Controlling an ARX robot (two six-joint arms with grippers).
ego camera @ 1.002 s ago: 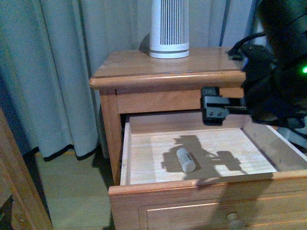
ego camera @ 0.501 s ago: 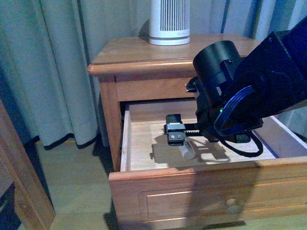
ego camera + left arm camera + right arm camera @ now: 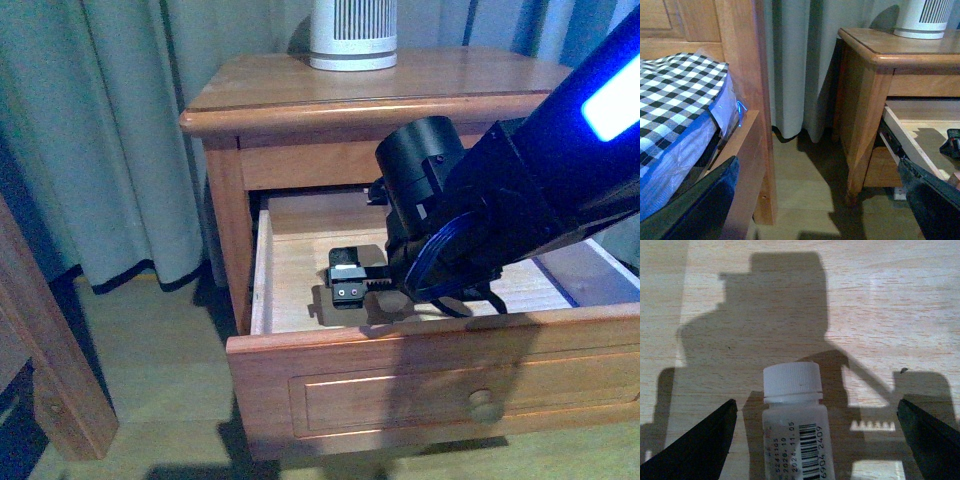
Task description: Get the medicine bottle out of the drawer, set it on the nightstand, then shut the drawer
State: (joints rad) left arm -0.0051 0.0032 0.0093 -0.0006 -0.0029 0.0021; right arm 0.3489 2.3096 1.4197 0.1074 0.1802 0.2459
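Medicine bottle (image 3: pixel 796 435): lies on its side on the pale wood floor of the open drawer. Its white cap (image 3: pixel 792 382) points away from the right wrist camera, and the barcode and printed digits on its label face up. In the front view it is hidden behind the arm.
Right claw (image 3: pixel 816 407): the two parts stand apart, one dark finger (image 3: pixel 695 450) on either side of the bottle. A strip of bare wood shows between each finger and the bottle (nothing is pinched).
Right arm (image 3: pixel 480 220): comes in from the right and slopes down into the drawer, with its black claw head low over the left half of the drawer floor.
Drawer (image 3: pixel 440 385): pulled well out of the nightstand. It has a recessed panel front with a round knob (image 3: pixel 485 404), and the arm's shadow falls across the inside.
Nightstand (image 3: pixel 400 85): orange-brown wood with a rounded-edge top. A white ribbed cylinder (image 3: pixel 352 35) stands at the back of the top.
Left claw (image 3: pixel 817 165): spread wide with nothing between the fingers. It is held above the floor (image 3: pixel 805 200) between the bed and the nightstand, and looks toward the nightstand's side.
Bed frame (image 3: pixel 747 100): wooden, of a similar colour to the nightstand, with a checked blanket (image 3: pixel 675 95) lying on the bed.
Curtain (image 3: pixel 100 130): pale folds hang behind the nightstand and reach down to the floor.
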